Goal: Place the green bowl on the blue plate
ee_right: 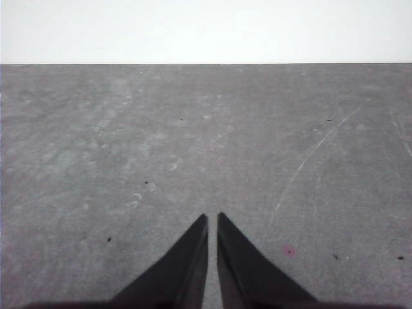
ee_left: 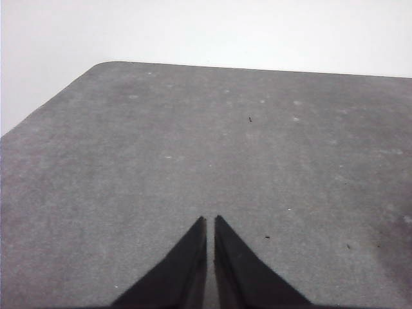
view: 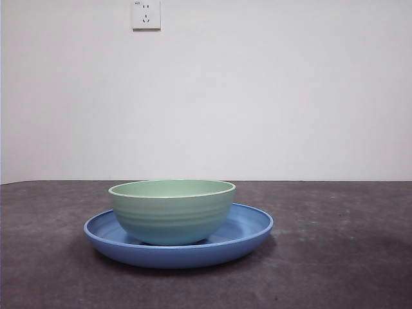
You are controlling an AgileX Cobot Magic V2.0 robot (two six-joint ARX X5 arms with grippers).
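desk [view: 360,270] dark, bare round the dishes | blue plate [view: 251,233] lay flat, centre-left, near | green bowl [view: 171,211] stood upright inside it, task judged done; contact patch hidden by plate rim | left pincer [ee_left: 210,222] and right pincer [ee_right: 212,219] each nearly closed, holding nothing, over bare desk, apparently parked; neither showed in front view

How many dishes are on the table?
2: the blue plate lies on the table, and the green bowl stands upright on it. Neither wrist view shows more.
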